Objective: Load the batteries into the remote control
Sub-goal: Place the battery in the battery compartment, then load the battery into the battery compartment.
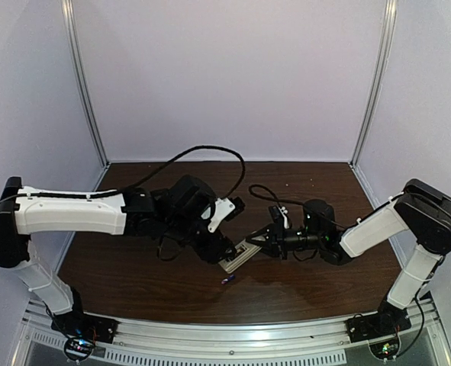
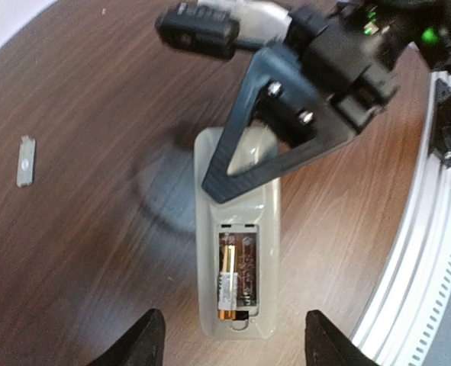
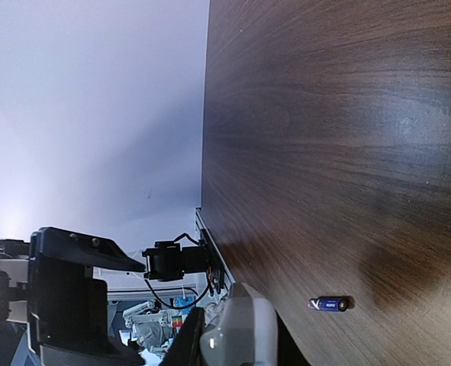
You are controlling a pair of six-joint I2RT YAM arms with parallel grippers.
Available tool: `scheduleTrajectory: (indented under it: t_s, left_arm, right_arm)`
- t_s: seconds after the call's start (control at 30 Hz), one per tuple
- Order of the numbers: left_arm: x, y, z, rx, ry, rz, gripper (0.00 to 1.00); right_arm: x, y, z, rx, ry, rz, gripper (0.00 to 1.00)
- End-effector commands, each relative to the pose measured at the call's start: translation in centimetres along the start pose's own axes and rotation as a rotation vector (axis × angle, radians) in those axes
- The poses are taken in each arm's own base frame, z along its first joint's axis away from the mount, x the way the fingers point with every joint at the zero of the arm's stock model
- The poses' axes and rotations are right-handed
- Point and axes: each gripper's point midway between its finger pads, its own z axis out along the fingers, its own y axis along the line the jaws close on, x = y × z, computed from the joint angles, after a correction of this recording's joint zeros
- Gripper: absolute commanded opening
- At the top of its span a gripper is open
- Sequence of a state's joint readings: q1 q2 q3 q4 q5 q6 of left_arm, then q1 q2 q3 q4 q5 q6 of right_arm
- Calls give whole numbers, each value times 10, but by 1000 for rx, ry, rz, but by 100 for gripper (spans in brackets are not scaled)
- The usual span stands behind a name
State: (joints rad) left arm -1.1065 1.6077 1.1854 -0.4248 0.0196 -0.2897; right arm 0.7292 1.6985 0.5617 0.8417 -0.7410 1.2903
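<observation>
Remote [image 2: 240, 213] holds one battery [image 2: 227, 284] (left-wrist view only).

The flat white plastic remote control [image 2: 244, 217] shows its back, battery slot open. One small whitish-gold battery [image 2: 227, 286] sits inside. The small blue-purple battery [image 3: 328, 303] lies sideways on the brown wooden table [image 3: 324, 152].

No legible text; white print on the blue battery [image 3: 329, 303] is unreadable.
</observation>
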Motion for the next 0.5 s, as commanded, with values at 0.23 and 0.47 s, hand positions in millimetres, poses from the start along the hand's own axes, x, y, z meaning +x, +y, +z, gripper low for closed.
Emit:
scheduleTrajectory:
  t_s: [0.23,0.47]
  left_arm:
    - [-17,-26,-96,154,-506,377,59]
    - [18,-49,-92,213,-454,663,52]
  right_arm:
    - [22,21,0,-41,158,-66,0]
    - [35,35,-1,-46,271,-92,0]
